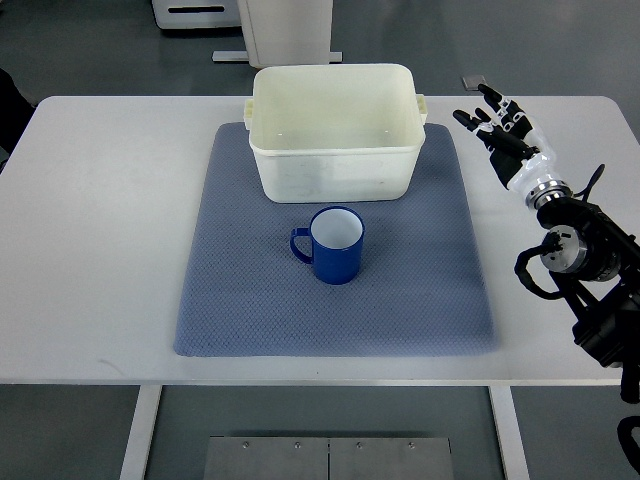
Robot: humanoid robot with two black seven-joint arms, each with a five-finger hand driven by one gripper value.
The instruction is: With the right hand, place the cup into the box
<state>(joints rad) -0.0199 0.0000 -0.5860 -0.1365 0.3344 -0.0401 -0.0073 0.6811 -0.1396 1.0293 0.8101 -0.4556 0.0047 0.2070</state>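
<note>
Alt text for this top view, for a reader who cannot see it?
A blue cup stands upright on a blue-grey mat, just in front of an empty cream box. The robot's right hand hovers open beside the mat, holding nothing.

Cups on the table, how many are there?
1. The blue cup stands upright on the grey mat, just in front of the white box, which looks empty, so no cup seems hidden.

We see a white table [100,250] w/ a blue-grey mat [240,310] lying flat at its centre; on the mat, a cream box [335,165] at the far edge & a blue cup [336,255] just in front, upright
</note>
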